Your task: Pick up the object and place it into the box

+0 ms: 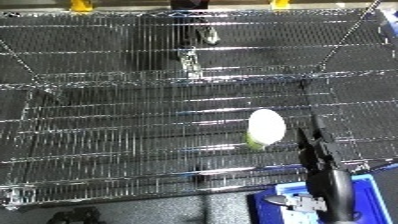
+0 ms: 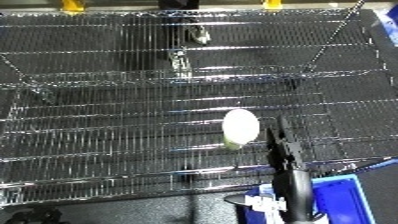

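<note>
While my right hand (image 1: 315,150) reaches up over the wire shelf (image 1: 133,125), the white egg-shaped object (image 1: 266,128) lies just to its left.
Fingers straight and released here, holding nothing, tips just beside the object's lower right edge; whether they touch it, I can't tell. It rests on the shelf's front right area, and the blue bin (image 2: 342,197) sits below the shelf's front edge, at bottom right.

White egg-shaped object (image 1: 266,128) – greenish lower end, lying on wire shelf (image 1: 133,125), blue bin (image 1: 369,192) near below-right
</note>
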### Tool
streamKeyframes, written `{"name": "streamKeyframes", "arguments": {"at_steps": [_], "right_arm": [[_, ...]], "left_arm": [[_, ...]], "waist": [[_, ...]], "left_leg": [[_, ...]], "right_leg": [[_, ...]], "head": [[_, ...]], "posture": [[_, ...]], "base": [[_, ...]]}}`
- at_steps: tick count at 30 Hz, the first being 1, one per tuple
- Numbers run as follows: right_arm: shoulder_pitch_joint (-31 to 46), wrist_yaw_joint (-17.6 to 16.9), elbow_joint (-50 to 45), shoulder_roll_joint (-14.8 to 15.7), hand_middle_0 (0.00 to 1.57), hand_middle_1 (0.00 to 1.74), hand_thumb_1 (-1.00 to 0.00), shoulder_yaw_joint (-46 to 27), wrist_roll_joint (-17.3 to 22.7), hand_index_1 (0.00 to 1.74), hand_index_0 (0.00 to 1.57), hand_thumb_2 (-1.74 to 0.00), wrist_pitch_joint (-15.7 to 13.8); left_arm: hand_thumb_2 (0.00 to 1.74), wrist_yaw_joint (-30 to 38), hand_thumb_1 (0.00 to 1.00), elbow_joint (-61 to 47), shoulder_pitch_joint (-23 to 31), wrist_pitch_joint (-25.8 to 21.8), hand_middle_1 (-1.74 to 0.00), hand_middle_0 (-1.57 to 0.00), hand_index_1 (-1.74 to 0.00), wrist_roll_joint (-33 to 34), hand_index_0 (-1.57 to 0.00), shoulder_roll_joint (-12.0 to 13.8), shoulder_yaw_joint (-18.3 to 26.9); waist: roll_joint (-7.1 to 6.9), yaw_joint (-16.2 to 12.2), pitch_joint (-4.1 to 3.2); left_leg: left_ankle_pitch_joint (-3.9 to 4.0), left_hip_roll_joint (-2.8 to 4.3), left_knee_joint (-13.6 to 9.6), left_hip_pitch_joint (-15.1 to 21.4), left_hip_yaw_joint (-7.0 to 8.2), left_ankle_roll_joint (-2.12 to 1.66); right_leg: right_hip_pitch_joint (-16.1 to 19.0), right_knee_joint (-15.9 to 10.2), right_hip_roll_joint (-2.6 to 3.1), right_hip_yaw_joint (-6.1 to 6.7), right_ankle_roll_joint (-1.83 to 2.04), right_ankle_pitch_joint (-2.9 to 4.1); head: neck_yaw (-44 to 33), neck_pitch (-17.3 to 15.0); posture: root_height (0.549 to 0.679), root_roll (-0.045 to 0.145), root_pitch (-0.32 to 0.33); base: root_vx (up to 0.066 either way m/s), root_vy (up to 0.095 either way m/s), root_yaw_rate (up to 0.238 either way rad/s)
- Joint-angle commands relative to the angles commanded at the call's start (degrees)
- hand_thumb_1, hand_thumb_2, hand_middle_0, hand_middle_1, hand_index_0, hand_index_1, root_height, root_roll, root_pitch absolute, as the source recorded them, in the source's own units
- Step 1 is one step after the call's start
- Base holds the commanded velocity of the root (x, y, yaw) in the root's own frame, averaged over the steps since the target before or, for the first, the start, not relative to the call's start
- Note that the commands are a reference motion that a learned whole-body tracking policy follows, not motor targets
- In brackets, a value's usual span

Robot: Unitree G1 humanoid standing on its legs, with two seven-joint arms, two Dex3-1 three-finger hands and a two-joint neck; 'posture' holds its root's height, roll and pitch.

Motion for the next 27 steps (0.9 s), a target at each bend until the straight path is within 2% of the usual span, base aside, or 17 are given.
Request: {"name": "streamKeyframes", "arguments": {"at_steps": [6,10,14,16,20,27], "right_arm": [[-1.67,-1.59,1.85,-1.17,0.00,0.00,0.00,-0.73,-0.63,0.00,0.00,0.00,0.23],[-3.61,-3.05,3.37,-2.20,0.00,0.00,0.00,-1.54,-0.69,0.00,0.00,0.00,0.91],[-5.00,-3.68,5.15,-2.92,0.00,0.00,0.00,-2.23,0.81,0.00,0.00,0.00,1.51],[-5.77,-4.60,5.43,-3.23,0.00,0.00,0.00,-2.17,0.86,0.00,0.00,0.00,1.87],[-8.06,-7.28,6.02,-4.02,0.00,0.00,0.00,-1.52,0.25,0.00,0.00,0.00,2.94],[-11.52,-9.56,9.14,-5.18,0.00,0.00,0.00,-1.48,0.30,0.00,0.00,0.00,2.62]], "left_arm": [[1.74,-0.29,1.00,0.09,-1.70,0.52,-1.74,-1.57,-1.74,0.63,-1.57,0.33,-0.61],[1.74,-0.31,1.00,0.57,-3.19,0.76,-1.74,-1.57,-1.74,0.99,-1.57,0.50,-0.90],[1.74,-0.38,1.00,0.47,-3.76,1.29,-1.74,-1.57,-1.74,1.16,-1.57,0.83,-1.19],[1.74,-0.09,1.00,-0.17,-3.81,1.57,-1.74,-1.57,-1.74,1.15,-1.57,1.14,-1.36],[1.74,0.93,1.00,-1.18,-4.56,2.37,-1.74,-1.57,-1.74,0.71,-1.57,1.90,-1.73],[1.74,1.25,1.00,-0.78,-5.90,2.25,-1.74,-1.57,-1.74,0.51,-1.57,2.51,-2.73]], "waist": [[0.27,-0.30,0.66],[0.66,-0.46,1.22],[1.47,-0.59,1.29],[1.85,-0.58,1.29],[2.28,-0.50,1.29],[2.90,-0.54,1.29]], "left_leg": [[-0.31,-0.19,1.13,-1.20,0.13,-0.01],[-0.67,-0.68,2.10,-2.49,0.35,0.15],[-1.08,-1.18,3.32,-4.19,0.52,0.14],[-1.36,-1.49,4.04,-5.27,0.65,0.29],[-1.74,-1.98,5.29,-7.81,0.99,0.52],[-2.26,-2.32,6.36,-11.11,1.41,0.75]], "right_leg": [[-1.05,0.57,0.04,0.18,0.00,0.18],[-2.50,1.30,-0.12,0.45,0.13,0.37],[-4.39,2.56,-0.41,0.80,0.14,0.30],[-5.71,3.31,-0.49,0.94,0.12,0.21],[-8.44,4.48,-0.35,1.12,0.14,0.24],[-12.03,5.76,-0.13,1.43,0.22,0.32]], "head": [[0.69,-0.14],[1.10,0.05],[1.42,3.27],[1.78,4.42],[2.87,4.68],[5.33,9.34]], "posture": [[0.653,0.047,-0.042],[0.652,0.048,-0.034],[0.649,0.051,-0.022],[0.648,0.052,-0.011],[0.645,0.053,0.014],[0.642,0.050,0.055]], "base": [[-0.012,-0.028,-0.034],[-0.019,-0.042,-0.022],[0.011,-0.041,-0.005],[-0.020,-0.031,-0.027],[-0.039,-0.028,-0.042],[-0.008,-0.018,-0.019]]}}
